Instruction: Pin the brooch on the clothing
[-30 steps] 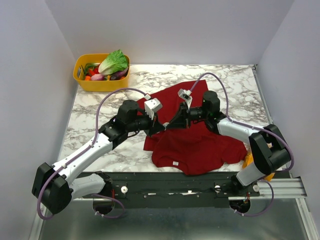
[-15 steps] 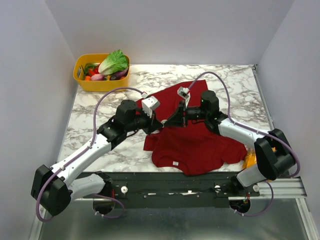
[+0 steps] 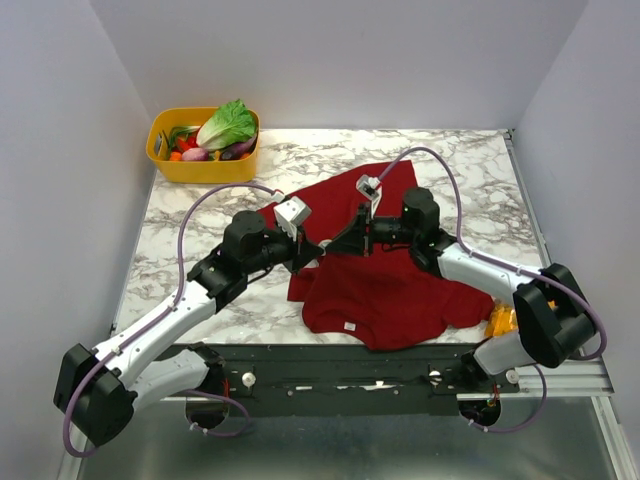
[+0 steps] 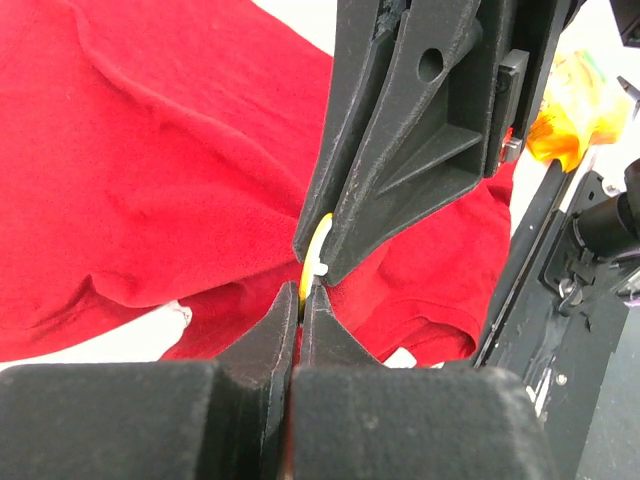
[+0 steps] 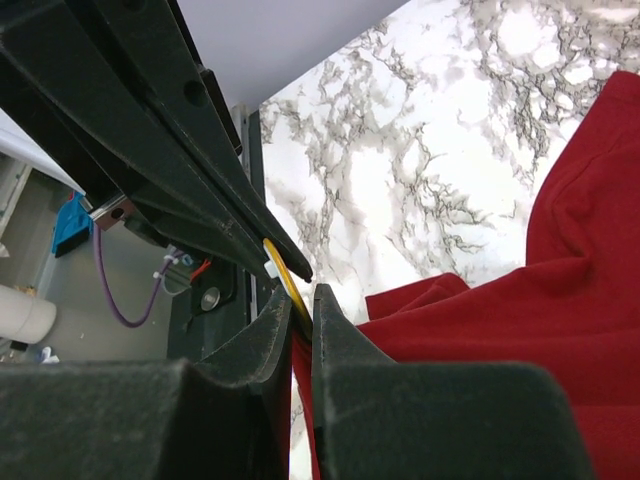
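Passing so small a thing between two hands calls for one grip to be firm while the other works. On the left, the left hand (image 4: 302, 302) is closed right down, its tips nipping the near rim of the brooch (image 4: 313, 250). The brooch stands edge-on above the clothing (image 3: 390, 290), seemingly clear of the fabric. To the right, the right hand (image 5: 298, 308) is closed narrowly on the far rim of the same disc, tip to tip with the other. The shirt lies loose and rumpled on the bench (image 3: 200, 200). I judge the pin should be freed first. Then one hand should lower the disc slowly onto a flat patch of cloth without twisting, since a slip would drop it into the folds.
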Motion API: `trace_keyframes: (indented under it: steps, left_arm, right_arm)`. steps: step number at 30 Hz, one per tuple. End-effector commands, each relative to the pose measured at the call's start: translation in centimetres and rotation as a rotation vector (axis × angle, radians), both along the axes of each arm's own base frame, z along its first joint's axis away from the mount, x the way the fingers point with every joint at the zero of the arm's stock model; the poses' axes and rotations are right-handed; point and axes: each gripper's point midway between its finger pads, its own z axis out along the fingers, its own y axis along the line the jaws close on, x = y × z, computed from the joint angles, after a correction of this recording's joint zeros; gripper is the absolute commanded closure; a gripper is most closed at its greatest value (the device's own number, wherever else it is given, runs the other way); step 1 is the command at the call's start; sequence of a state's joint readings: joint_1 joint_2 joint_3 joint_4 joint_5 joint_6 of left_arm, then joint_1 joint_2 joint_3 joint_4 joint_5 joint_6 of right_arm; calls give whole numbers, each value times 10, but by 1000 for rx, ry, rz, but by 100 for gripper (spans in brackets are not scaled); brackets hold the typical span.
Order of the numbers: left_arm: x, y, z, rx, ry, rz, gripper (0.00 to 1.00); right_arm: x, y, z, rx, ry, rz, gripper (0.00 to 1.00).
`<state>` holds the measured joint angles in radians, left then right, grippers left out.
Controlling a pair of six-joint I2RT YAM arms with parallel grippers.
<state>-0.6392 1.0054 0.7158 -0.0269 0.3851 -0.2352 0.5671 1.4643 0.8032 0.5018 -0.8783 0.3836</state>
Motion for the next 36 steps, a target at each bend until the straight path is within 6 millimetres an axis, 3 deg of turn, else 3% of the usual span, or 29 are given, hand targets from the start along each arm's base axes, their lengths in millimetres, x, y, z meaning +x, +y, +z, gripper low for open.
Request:
trace_keyframes:
  steps: [1, 14, 19, 36]
  left_arm:
    - [-10, -5, 24, -76, -49, -26, 100]
    - [-6, 1, 23, -60, -57, 13, 100]
    - [-4, 7, 20, -55, -59, 49, 100]
    - [-1, 12, 16, -51, -55, 85, 100]
  right_arm:
    - [34, -11, 5, 16, -45, -183, 90]
    - [34, -14, 6, 37, -46, -212, 88]
    - [36, -17, 8, 44, -57, -242, 80]
    - [34, -18, 9, 58, -69, -244, 69]
